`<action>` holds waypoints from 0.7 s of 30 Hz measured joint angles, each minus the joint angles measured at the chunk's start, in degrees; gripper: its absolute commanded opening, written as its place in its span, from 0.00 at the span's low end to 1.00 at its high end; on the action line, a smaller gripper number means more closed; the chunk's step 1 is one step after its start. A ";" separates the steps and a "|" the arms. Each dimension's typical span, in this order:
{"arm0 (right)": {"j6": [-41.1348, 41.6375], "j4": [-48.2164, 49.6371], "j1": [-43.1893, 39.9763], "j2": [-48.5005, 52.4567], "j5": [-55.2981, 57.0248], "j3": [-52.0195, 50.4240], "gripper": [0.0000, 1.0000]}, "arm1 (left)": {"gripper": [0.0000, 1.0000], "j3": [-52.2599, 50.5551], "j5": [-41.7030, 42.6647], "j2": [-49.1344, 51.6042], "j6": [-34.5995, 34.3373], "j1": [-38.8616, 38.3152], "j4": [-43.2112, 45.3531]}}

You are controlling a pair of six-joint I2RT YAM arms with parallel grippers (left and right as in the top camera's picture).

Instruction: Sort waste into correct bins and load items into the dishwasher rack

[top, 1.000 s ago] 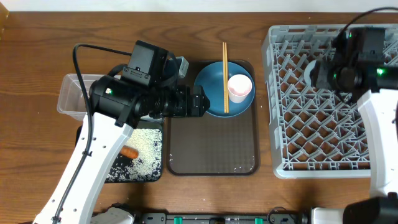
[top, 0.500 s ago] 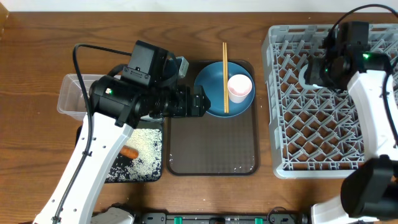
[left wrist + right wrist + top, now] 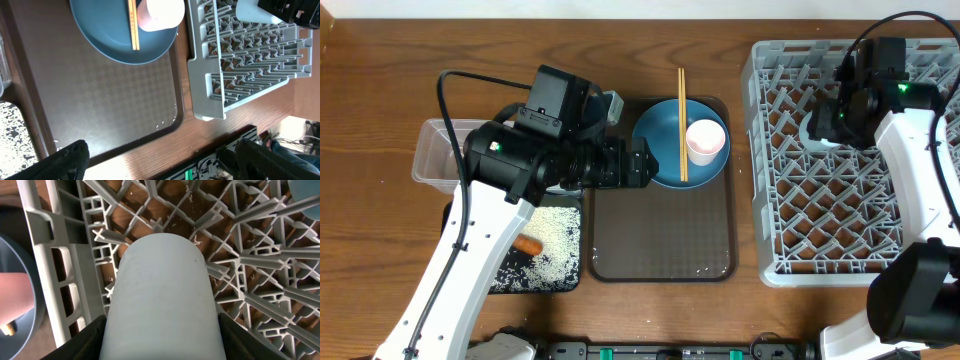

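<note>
Now light blue cup (image 3: 161,280) in grip of R end effector (image 3: 160,337), over rack (image 3: 55,260).

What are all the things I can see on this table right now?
wooden table: one, brown, under everything
grey plastic dishwasher rack: one, grey, right side
brown serving tray: one, brown, centre
round blue plate: one, blue, far end of the serving tray
pale pink cup: one, pink, on the plate
wooden chopsticks: lying together, tan, across the plate
clear plastic tub: one, clear, far left
shallow black tray: one, black, front left
white rice-like bits: many, white, in the black tray
orange carrot piece: one, orange, among the rice
light blue cup: one, over the rack
left gripper: black, open, above the serving tray
right gripper: black, gripping the light blue cup
</note>
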 measured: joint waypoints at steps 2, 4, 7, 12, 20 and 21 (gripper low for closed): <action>-0.02 0.07 -0.11 0.04 0.00 0.00 0.11 | 0.96 0.00 0.00 0.00 0.00 0.00 -0.02; 0.00 0.00 -0.39 0.04 0.00 0.00 0.12 | 0.96 0.00 0.00 0.00 0.00 0.00 -0.02; 0.00 -0.24 -0.81 0.04 0.20 -0.07 0.13 | 0.96 0.00 0.00 0.00 0.00 0.00 -0.02; 0.00 -0.50 -0.83 0.04 0.90 -0.52 0.18 | 0.96 0.00 0.00 0.00 -0.02 0.00 -0.02; 0.00 -0.83 -0.83 0.04 1.22 -0.66 0.19 | 0.96 0.00 0.00 0.00 0.00 0.00 0.00; 0.00 -0.83 -0.83 0.04 1.22 -0.66 0.20 | 0.96 0.00 0.00 0.00 0.00 0.00 -0.02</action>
